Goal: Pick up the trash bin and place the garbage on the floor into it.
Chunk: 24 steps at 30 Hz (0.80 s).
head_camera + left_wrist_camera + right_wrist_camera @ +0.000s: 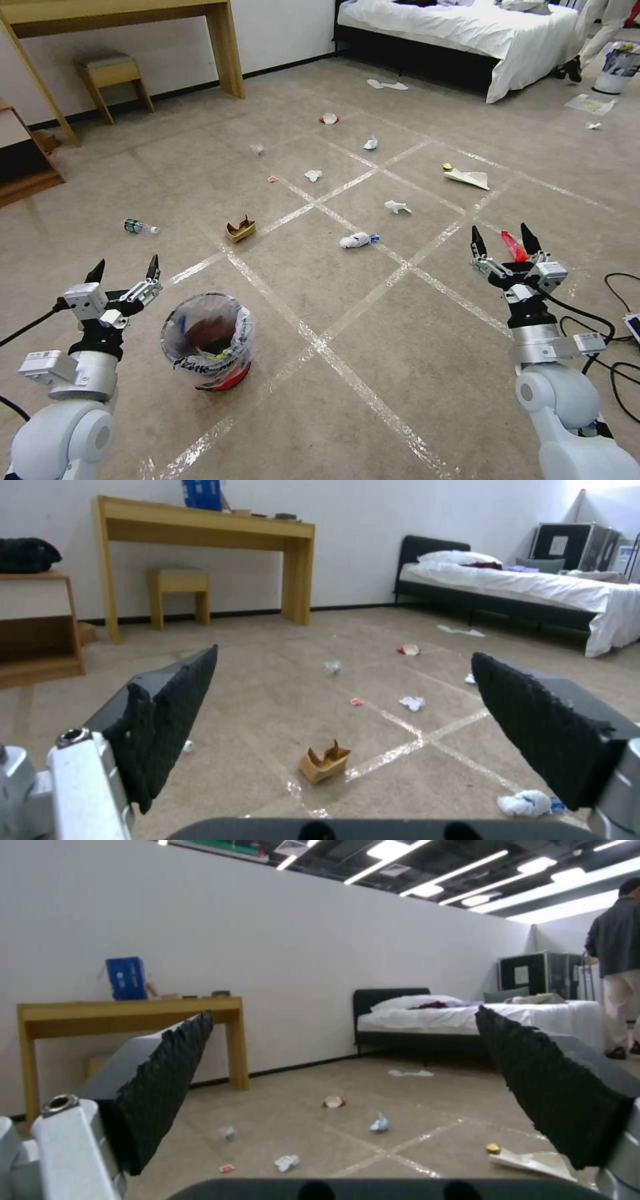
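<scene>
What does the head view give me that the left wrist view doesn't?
Head view alone: the trash bin beside the open left tool, the small bottle, the open right tool and a red wrapper. Left wrist view alone: a blue box on the desk. Both: the torn cardboard box, bluish wad and bed.

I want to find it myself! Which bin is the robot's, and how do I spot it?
Look at the carpet floor right in front of the robot, near its left tool. The trash bin stands there, small and round. It has a red base and a crinkly clear bag, unlike the white bin by the bed.
</scene>
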{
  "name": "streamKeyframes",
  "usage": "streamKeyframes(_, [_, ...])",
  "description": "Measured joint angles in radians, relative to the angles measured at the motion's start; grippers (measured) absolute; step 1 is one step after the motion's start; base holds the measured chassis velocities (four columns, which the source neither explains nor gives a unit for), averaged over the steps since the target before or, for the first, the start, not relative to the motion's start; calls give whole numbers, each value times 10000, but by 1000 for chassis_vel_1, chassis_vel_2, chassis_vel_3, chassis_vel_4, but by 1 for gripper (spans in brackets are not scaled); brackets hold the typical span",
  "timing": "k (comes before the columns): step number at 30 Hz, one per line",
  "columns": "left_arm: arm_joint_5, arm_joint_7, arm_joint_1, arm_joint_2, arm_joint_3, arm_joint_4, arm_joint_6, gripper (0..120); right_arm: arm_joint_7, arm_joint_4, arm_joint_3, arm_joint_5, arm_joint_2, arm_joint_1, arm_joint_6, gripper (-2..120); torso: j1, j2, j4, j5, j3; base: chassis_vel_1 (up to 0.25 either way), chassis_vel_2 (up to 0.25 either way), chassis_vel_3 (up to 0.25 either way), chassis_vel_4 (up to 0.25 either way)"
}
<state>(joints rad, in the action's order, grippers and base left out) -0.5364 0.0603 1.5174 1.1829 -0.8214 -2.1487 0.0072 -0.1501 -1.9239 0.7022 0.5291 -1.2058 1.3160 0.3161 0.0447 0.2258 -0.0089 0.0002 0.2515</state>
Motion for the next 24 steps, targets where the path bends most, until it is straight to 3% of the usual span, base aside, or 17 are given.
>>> streamKeyframes(24, [20, -45, 13, 97, 45, 3, -91, 100, -302, 237, 74, -401, -342, 27, 261, 100, 0, 0, 0, 1, 0, 0, 0, 0, 0])
